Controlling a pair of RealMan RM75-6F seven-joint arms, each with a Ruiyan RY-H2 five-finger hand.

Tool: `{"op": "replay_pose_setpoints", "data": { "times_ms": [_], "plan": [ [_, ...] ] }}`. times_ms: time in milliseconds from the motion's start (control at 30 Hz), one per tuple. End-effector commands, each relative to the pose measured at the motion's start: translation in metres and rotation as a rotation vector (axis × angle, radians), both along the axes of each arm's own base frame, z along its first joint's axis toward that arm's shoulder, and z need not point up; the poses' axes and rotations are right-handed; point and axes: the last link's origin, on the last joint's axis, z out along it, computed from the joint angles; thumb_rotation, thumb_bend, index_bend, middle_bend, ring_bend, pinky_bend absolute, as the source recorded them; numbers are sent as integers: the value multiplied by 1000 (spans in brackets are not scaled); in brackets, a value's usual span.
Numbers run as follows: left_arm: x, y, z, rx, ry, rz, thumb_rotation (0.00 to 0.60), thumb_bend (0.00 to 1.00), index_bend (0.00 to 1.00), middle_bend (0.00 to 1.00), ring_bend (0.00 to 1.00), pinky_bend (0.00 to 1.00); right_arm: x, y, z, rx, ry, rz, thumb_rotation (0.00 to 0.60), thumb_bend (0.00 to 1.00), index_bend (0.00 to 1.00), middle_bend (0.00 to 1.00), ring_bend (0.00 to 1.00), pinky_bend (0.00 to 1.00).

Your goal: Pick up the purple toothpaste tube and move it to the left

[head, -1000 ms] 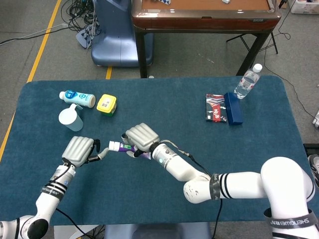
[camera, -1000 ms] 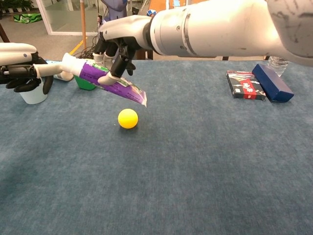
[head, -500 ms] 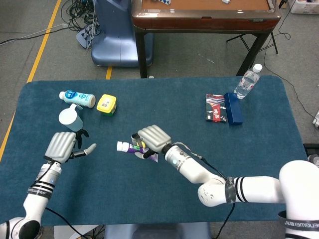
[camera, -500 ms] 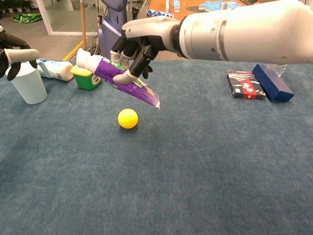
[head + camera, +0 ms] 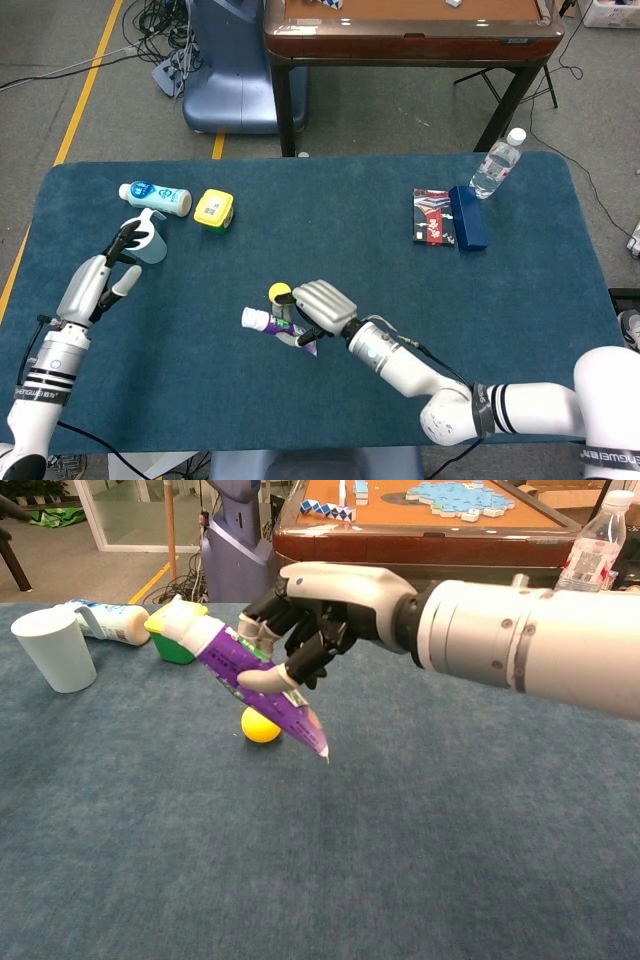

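The purple toothpaste tube (image 5: 276, 327) (image 5: 250, 679) with a white cap hangs above the table, tilted with the cap up and to the left. My right hand (image 5: 320, 305) (image 5: 318, 610) grips it around the middle. My left hand (image 5: 105, 280) is far off at the table's left side, near the white cup (image 5: 140, 237), fingers apart and holding nothing. It is out of the chest view.
A yellow ball (image 5: 261, 725) (image 5: 280, 292) lies on the blue table just behind the tube. At back left sit the white cup (image 5: 55, 650), a lying white bottle (image 5: 105, 622) and a yellow-green box (image 5: 176, 638). Two flat boxes (image 5: 450, 217) and a water bottle (image 5: 497, 163) stand at back right.
My right hand has pulled the tube back toward me and slightly right. My left hand has drawn away to the left and opened near the cup. The ball has come into sight in the head view.
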Motion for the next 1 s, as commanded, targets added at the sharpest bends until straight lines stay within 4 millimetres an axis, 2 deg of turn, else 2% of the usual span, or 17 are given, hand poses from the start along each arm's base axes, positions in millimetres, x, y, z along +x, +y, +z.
{"op": "replay_pose_setpoints", "data": {
  "times_ms": [33, 200, 367, 633, 1000],
  "plan": [
    [4, -6, 7, 7, -73, -63, 0, 32, 0, 125, 142, 237, -4, 8, -10, 11, -41, -15, 600, 825, 973, 880, 764, 563],
    [11, -10, 4, -11, -113, -119, 0, 23, 0, 121, 136, 219, -3, 15, -24, 17, -89, -23, 600, 825, 973, 880, 764, 576],
    [15, -9, -9, -53, -110, -149, 0, 23, 0, 116, 132, 214, 6, 20, -37, 43, -160, -46, 600, 825, 973, 880, 767, 587],
    [27, -3, -30, -121, -118, -157, 0, 23, 0, 90, 102, 201, 33, 24, -50, 53, -196, -13, 600, 826, 974, 880, 769, 587],
    [37, -1, -43, -174, -114, -188, 0, 15, 0, 62, 73, 172, 70, 21, -59, 62, -187, 18, 600, 826, 978, 882, 773, 593]
  ]
}}
